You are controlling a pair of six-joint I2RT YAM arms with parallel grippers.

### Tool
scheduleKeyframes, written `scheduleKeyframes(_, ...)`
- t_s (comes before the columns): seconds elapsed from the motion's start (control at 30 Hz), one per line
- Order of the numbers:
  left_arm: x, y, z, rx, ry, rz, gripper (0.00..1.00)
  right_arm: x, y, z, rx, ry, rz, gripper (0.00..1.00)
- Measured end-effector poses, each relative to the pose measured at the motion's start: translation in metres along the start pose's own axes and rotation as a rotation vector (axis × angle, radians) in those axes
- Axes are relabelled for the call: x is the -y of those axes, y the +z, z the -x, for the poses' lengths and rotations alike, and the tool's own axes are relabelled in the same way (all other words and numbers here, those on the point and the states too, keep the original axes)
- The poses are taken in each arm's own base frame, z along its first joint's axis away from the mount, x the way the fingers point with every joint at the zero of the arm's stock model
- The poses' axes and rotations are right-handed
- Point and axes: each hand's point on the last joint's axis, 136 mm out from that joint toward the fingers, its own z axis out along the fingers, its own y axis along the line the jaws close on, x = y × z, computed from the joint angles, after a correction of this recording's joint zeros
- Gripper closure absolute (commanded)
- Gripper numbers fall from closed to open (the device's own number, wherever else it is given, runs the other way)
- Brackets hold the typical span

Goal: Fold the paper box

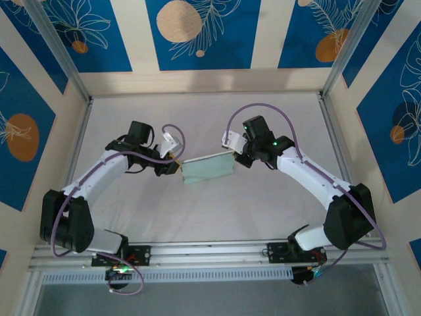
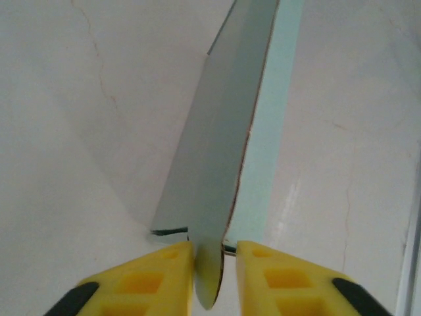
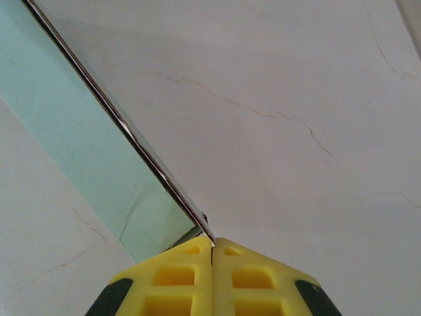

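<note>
Spanning the gap between the two arms, the paper box is near the middle of the bench, a flat pale green piece of card running from left to right with its right end slightly farther from the arm bases. Whether its underside touches the bench cannot be told from above.

The left pincer meets the left end of the box. In the left wrist view, a rounded tab of the box stands upright between the yellow fingers. The pincer is narrowly apart: one finger lies against the grey face of the card, while a thin sliver of space shows between the card and the other finger. A pale green panel runs alongside the grey one, over the white bench.

The right pincer is at the right end of the box. In the right wrist view its tips are pressed together, clamped on the thin edge of the card, which slants away to the upper left across the bench
</note>
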Motion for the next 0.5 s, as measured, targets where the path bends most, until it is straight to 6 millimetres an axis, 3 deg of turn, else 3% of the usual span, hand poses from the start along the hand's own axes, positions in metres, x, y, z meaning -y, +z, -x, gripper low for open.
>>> scheduleKeyframes(0.13,-0.0013,-0.0005,0.0007,-0.001,0.014,0.007,0.94,-0.0001,0.0000,-0.0001,0.000,0.000,0.000,1.00)
scheduleKeyframes(0.5,-0.0031,-0.0008,0.0014,-0.003,0.019,0.019,1.00,-0.0003,0.0001,0.0000,-0.001,0.007,0.001,1.00)
